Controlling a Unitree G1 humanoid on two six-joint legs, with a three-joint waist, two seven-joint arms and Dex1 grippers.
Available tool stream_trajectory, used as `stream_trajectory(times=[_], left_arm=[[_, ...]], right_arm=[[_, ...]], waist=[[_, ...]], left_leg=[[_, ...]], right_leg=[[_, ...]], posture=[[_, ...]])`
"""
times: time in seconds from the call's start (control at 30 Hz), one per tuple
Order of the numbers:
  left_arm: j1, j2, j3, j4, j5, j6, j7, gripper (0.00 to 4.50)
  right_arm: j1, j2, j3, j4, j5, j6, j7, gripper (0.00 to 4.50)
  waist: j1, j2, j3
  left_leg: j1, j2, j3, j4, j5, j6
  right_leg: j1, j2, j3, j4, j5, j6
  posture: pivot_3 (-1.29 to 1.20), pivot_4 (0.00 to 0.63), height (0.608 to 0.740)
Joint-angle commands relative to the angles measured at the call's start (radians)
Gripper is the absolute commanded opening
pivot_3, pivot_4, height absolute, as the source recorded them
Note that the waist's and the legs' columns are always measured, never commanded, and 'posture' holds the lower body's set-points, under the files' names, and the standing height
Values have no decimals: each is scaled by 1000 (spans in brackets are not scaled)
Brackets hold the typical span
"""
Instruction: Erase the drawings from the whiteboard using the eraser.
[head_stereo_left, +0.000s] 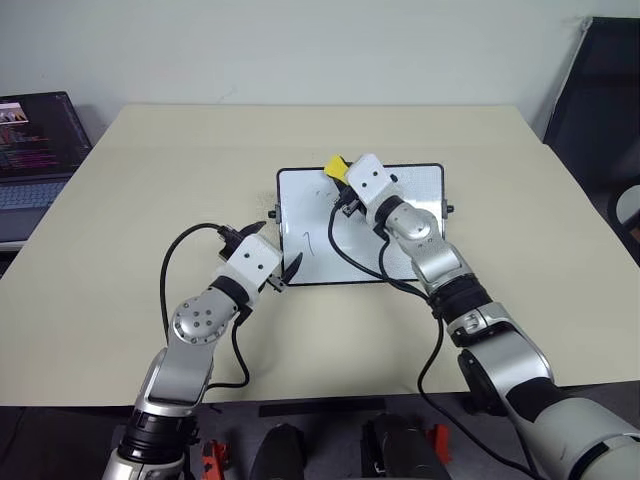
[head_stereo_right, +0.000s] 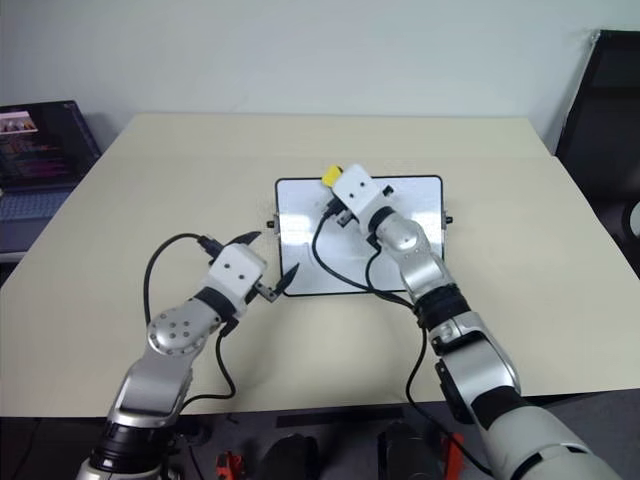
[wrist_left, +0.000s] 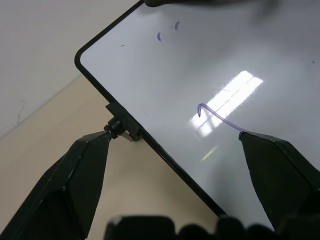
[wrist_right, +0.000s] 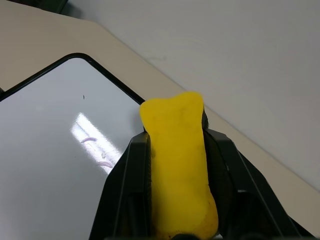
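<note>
While the board (head_stereo_left: 362, 228) lies flat near the middle of the beige counter (head_stereo_left: 120, 190), the right hand (head_stereo_left: 340, 172) holds the eraser (head_stereo_left: 335, 165) over the board's far edge. In the right wrist view the yellow eraser (wrist_right: 177, 165) sits pinched between the two black fingers (wrist_right: 125, 190), which are closed tight on its sides; its free end sticks out past the fingertips. Whether the eraser touches the board surface cannot be told.

The left hand (head_stereo_left: 282, 262) rests at the board's near-left corner, just beside the black frame. Its two fingers (wrist_left: 65, 185) stand wide apart with nothing between them: one lies over the counter next to the small black knob (wrist_left: 117, 127) on the board's short side, the other over the white surface.

Marks on the board: a short hooked stroke (wrist_left: 212, 114) lies on the left half, close to the left hand, and shows in the head view as a thin line (head_stereo_left: 309, 240). Two small curved traces (wrist_left: 167, 31) sit farther off, toward the far left corner. The right wrist view shows faint pale strokes (wrist_right: 95, 150) in the glare on the surface near the eraser.

A black cable (head_stereo_left: 355, 262) from the right wrist hangs across the board. A laptop (head_stereo_left: 35, 150) with a lit screen stands beside the counter's far-left edge, and a dark chair (head_stereo_left: 600, 100) stands at the right.
</note>
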Motion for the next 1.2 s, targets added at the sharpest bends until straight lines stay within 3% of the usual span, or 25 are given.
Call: stream_trajectory(times=[0.03, 0.37, 0.73, 1.2], left_arm=[[-14, 6, 2, -50, -3, -4, -4, 4500], [-19, 4, -4, -48, -1, -9, -4, 4500], [-11, 12, -9, -54, 5, -18, -8, 4500], [-8, 13, -11, -45, 4, -25, -10, 4500]], right_arm=[[61, 17, 17, -70, 6, -10, 33, 1181], [173, 66, 76, -239, 15, 57, 139, 1181], [-9, 36, 24, -9, -26, -7, 15, 1181], [180, 42, 95, -229, -23, 82, 128, 1181]], waist=[[0, 0, 0], [-1, 0, 0], [-1, 0, 0], [0, 0, 0]], left_leg=[[0, 0, 0, 0, 0, 0], [0, 0, -1, 1, 0, 0], [0, 0, 0, 0, 0, 0], [0, 0, -1, 1, 0, 0]], right_leg=[[0, 0, 0, 0, 0, 0], [0, 0, 0, 1, 0, 0], [0, 0, 0, 0, 0, 0], [0, 0, 0, 1, 0, 0]], posture=[[0, 150, 740], [0, 150, 740], [0, 150, 740], [0, 150, 740]])
